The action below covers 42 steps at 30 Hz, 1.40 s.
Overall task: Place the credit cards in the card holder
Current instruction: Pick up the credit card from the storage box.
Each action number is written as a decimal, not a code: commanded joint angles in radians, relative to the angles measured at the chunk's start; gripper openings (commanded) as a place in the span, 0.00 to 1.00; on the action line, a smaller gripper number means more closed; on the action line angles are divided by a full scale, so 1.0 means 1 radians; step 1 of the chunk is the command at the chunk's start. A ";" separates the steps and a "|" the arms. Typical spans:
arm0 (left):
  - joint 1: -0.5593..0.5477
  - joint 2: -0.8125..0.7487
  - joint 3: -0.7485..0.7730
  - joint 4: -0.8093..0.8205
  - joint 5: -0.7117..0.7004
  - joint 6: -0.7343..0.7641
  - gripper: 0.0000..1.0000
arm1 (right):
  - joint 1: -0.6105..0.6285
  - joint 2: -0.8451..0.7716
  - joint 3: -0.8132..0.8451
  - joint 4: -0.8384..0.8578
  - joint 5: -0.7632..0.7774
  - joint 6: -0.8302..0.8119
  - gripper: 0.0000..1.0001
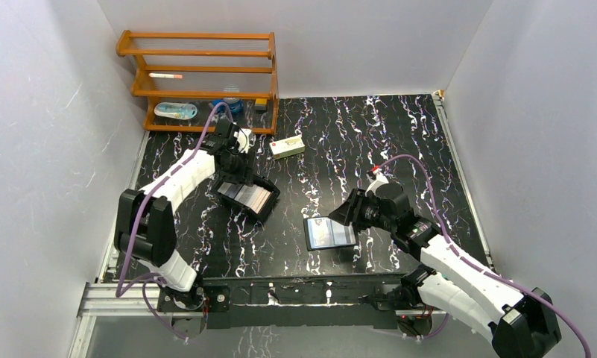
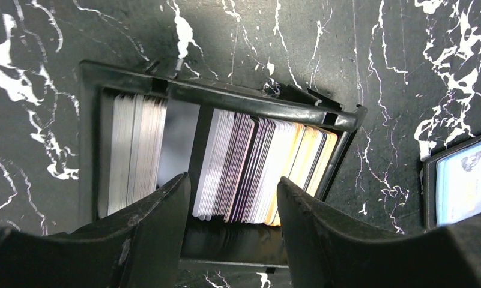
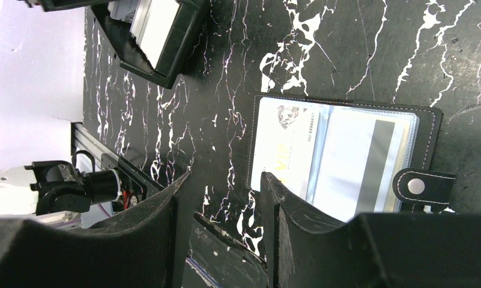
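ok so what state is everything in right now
card holder, open flat, snap undone
black box, lid open
cards, standing upright in the box
carton, lying on the table
left jaws, open, empty
right jaws, open, empty

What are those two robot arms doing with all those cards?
The left gripper hangs open over a black box packed with credit cards, holding none. The right gripper hovers open by the card holder, which lies unfolded on the table with cards in its sleeves.
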 commanded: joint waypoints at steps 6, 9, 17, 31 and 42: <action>0.013 0.062 0.002 0.030 0.051 0.053 0.54 | 0.002 -0.034 0.026 0.015 0.009 0.001 0.52; 0.013 0.086 0.002 0.037 0.014 0.079 0.54 | 0.002 -0.032 0.026 0.016 0.008 0.000 0.52; 0.014 0.137 -0.010 0.042 0.023 0.091 0.54 | 0.002 -0.029 0.024 0.013 0.014 -0.003 0.52; 0.014 0.081 -0.025 0.020 0.099 0.064 0.29 | 0.003 -0.013 0.034 0.020 0.014 -0.005 0.52; 0.013 0.051 0.027 -0.037 0.079 0.061 0.07 | 0.003 -0.004 0.018 0.038 0.007 0.006 0.52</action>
